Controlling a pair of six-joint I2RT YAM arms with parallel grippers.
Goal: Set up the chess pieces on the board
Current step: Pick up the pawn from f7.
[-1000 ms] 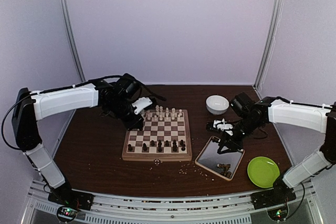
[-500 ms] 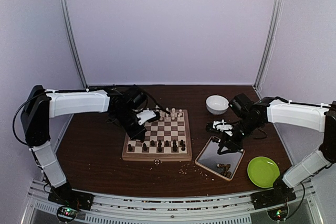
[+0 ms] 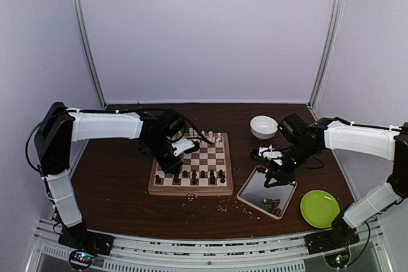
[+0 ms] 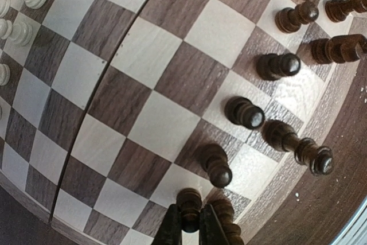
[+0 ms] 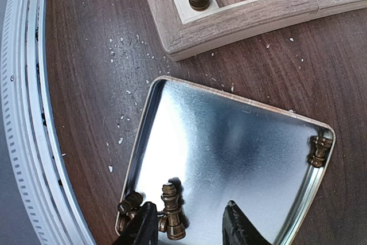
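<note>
Left pincer (image 4: pixel 190 222) is clenched on a small dark wooden pawn (image 4: pixel 189 199), held upright at the checked wooden chessboard's (image 4: pixel 172 78) end square, continuing the dark pawn row (image 4: pixel 243 113).

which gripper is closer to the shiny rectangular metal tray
Right. The right gripper hangs open over the shiny rectangular metal tray; the left gripper is off at the square wooden chessboard, shut on a dark wooden chess piece.
</note>
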